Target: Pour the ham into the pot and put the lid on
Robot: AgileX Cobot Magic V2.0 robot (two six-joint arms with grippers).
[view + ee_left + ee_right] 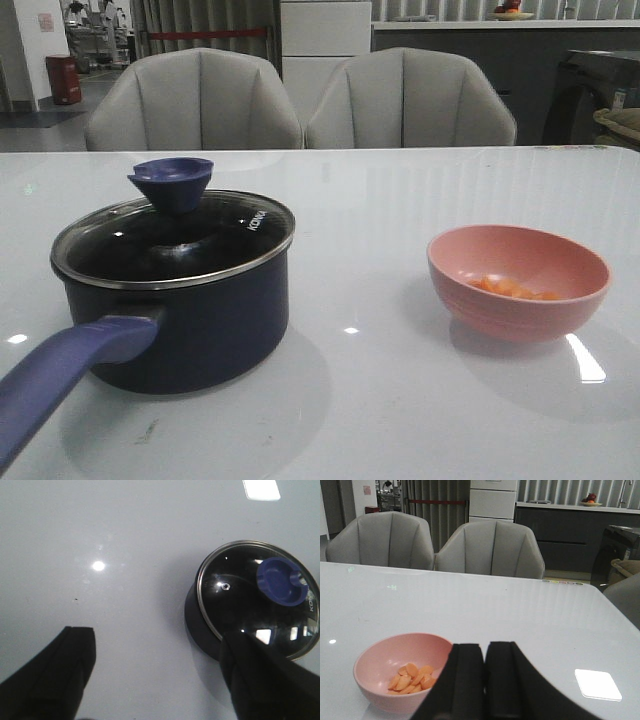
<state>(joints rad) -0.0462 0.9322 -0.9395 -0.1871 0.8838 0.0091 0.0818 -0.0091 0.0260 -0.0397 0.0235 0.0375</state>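
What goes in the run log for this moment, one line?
lid: on pot | ham: in pink bowl, unpoured | left gripper: open, empty | right gripper: shut, empty

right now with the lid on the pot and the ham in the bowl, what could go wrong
The lid sits on the pot, so tipping the bowl now would likely spill ham onto the glass. The long handle juts toward the near table edge and could get knocked.

White "KONKA" lettering on the lid (170,235).
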